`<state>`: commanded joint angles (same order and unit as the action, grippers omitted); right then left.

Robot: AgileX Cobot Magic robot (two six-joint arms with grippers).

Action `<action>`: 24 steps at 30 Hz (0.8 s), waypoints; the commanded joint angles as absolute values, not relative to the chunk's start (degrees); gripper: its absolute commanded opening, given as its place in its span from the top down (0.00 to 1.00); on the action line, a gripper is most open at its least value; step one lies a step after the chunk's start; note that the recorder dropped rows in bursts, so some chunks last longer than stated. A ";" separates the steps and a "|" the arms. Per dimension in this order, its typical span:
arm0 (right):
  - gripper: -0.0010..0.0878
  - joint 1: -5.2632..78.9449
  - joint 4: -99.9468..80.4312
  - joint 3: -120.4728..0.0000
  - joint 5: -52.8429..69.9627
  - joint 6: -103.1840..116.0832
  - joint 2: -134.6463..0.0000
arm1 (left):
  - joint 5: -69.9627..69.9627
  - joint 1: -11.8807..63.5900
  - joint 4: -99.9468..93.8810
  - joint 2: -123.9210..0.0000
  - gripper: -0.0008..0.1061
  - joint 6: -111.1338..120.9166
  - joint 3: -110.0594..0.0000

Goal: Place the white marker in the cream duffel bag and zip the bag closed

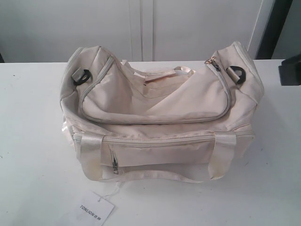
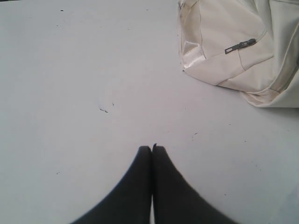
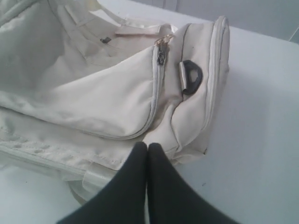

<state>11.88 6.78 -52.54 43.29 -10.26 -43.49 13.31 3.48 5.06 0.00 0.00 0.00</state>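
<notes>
While duffel bag sits, tag reads TONLION.

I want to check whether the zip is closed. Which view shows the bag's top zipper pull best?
The right wrist view: the top zipper pull sits close and sharp. The exterior view shows it small, at the bag's right end; the left wrist view lacks it.

1. A white worktop is seen across the lower part of the exterior view, evenly and softly lit.
2. A pale panelled wall is set behind it, divided by narrow vertical seams.
3. A dark slanted upright is seen toward the wall's right end.
4. Small dark specks are scattered on the worktop.
</notes>
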 joint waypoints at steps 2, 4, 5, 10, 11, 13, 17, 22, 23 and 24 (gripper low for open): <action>0.99 11.88 5.58 -52.54 43.29 -10.26 -40.20 | 13.31 3.48 5.06 0.00 0.99 0.00 0.00; 0.99 11.88 3.39 -52.54 43.71 -10.26 -36.89 | 13.31 3.48 5.06 0.00 0.99 0.00 0.00; 0.99 11.88 2.15 -52.54 44.21 -10.26 -35.58 | 13.31 3.48 5.06 0.00 0.99 0.00 0.00; 0.99 11.88 -4.05 -52.54 47.78 -10.26 -31.28 | 13.31 3.48 5.06 0.00 0.99 0.00 0.00; 0.99 11.88 -4.84 -52.54 48.29 -10.26 -30.57 | 13.31 3.48 5.06 0.00 0.99 0.00 0.00; 0.99 11.77 -5.08 -52.44 49.02 -10.26 -29.73 | 13.31 3.48 5.06 0.00 0.99 0.00 0.00; 0.99 9.31 -4.66 -52.34 49.19 -10.26 -27.44 | 13.31 3.48 5.06 0.00 0.99 0.00 0.00; 0.99 4.31 -2.46 -47.55 45.99 -9.78 -21.83 | 13.31 3.48 5.06 0.00 0.99 0.00 0.00; 0.99 3.75 -1.71 -46.18 45.67 -9.78 -20.53 | 13.31 3.48 5.06 0.00 0.99 0.00 0.00; 0.99 3.26 -0.71 -44.33 45.15 -9.78 -19.20 | 13.31 3.48 5.06 0.00 0.99 0.00 0.00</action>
<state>3.26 -0.71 -44.33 45.15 -9.78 -19.20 13.31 3.48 5.06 0.00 0.00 0.00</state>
